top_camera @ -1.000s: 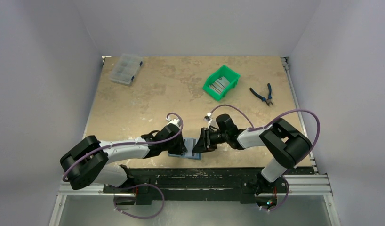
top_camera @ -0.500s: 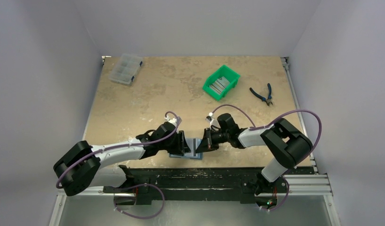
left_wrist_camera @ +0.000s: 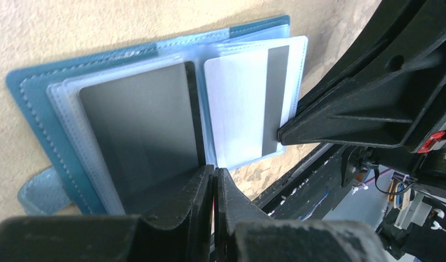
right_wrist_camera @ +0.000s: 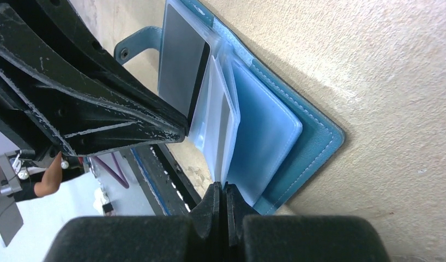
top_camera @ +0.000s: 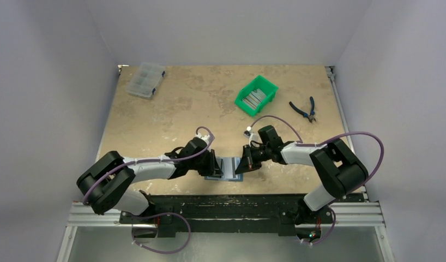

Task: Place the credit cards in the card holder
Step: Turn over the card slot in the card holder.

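The teal card holder (top_camera: 228, 164) lies open near the table's front edge, between both grippers. In the left wrist view its cover (left_wrist_camera: 30, 98) frames clear sleeves: a dark grey card (left_wrist_camera: 139, 125) sits in one, a white card with a dark stripe (left_wrist_camera: 237, 103) in the other. My left gripper (left_wrist_camera: 215, 176) is shut, its tips pressing on the dark card's sleeve. My right gripper (right_wrist_camera: 222, 191) is shut on the white card's (right_wrist_camera: 223, 128) outer edge. More cards lie in the green bin (top_camera: 255, 96).
A clear compartment box (top_camera: 146, 79) stands at the back left. Blue-handled pliers (top_camera: 303, 108) lie right of the bin. The holder's snap strap (left_wrist_camera: 40, 192) sticks out on its left side. The black rail (top_camera: 226, 204) runs just in front of the holder.
Both grippers and the card holder have shifted a little to the right. The left arm has stretched further in; the right gripper has drawn back to the right.
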Action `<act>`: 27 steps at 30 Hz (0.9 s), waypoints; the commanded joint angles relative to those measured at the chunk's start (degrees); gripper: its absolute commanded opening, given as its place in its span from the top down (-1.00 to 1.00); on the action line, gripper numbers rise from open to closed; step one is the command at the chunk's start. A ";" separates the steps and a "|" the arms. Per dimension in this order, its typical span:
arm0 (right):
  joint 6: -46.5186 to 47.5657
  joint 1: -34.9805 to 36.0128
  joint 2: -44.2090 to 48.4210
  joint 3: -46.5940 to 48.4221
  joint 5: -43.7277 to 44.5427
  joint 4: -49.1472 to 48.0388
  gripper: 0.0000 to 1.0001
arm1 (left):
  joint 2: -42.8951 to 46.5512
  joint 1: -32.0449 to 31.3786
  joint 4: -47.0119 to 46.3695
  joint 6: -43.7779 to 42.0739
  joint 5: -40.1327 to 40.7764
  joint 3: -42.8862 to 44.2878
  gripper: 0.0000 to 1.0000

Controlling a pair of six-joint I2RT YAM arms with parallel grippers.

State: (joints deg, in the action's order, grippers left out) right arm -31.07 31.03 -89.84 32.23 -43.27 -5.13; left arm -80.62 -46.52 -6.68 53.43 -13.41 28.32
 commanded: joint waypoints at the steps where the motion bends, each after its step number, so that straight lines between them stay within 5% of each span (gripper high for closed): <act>1: 4.66 -0.62 -0.42 2.75 -1.23 3.18 1.00 | -1.28 0.20 -4.55 -1.33 -0.76 3.86 0.84; 14: 5.88 -0.63 0.12 4.03 -0.79 4.87 0.77 | -7.05 0.35 -3.11 -5.46 4.05 6.79 1.00; 27: 6.99 -0.63 6.80 5.56 8.00 12.83 -0.06 | -10.84 0.39 -5.16 -4.14 3.83 4.01 1.00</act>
State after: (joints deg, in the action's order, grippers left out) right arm -25.41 30.68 -86.43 35.03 -39.48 4.05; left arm -89.34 -46.50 -11.11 50.00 -11.35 33.65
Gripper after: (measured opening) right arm 0.507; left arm 0.047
